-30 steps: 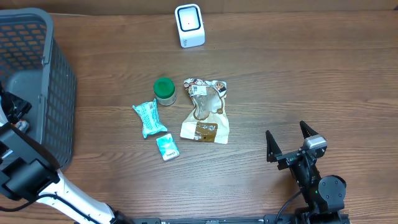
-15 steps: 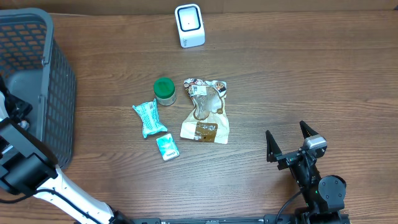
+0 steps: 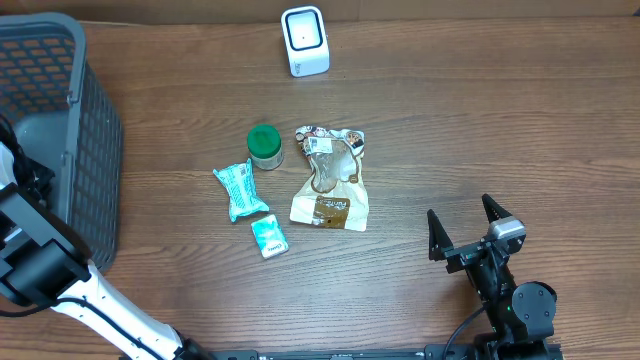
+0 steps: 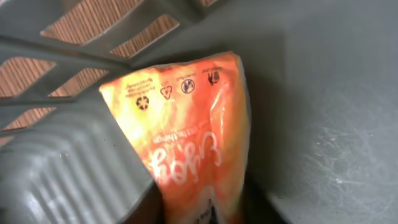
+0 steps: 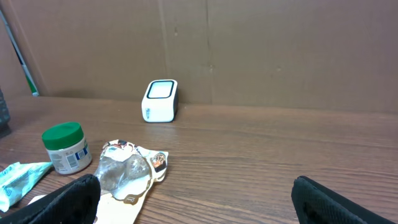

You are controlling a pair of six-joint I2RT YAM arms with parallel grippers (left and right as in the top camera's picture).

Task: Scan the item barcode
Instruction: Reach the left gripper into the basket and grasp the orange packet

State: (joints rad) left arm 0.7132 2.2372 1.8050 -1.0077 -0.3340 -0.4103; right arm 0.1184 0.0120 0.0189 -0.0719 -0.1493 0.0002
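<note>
In the left wrist view an orange printed packet (image 4: 193,130) lies against the grey inner wall of the basket (image 4: 323,124). My left gripper (image 4: 202,214) is shut on the packet's lower end, dark fingers on either side of it. From overhead the left arm (image 3: 25,215) shows, reaching into the mesh basket (image 3: 95,150) at the far left. The white barcode scanner (image 3: 304,40) stands at the back of the table, also in the right wrist view as the scanner (image 5: 160,101). My right gripper (image 3: 468,228) rests open and empty at the front right.
On the wood table lie a green-lidded jar (image 3: 264,146), a brown and white pouch (image 3: 330,180), a teal packet (image 3: 240,190) and a small teal packet (image 3: 269,237). A cardboard wall (image 5: 249,43) backs the table.
The left arm has shifted slightly toward the front at the basket's left side. The right arm and the table items have not moved.
</note>
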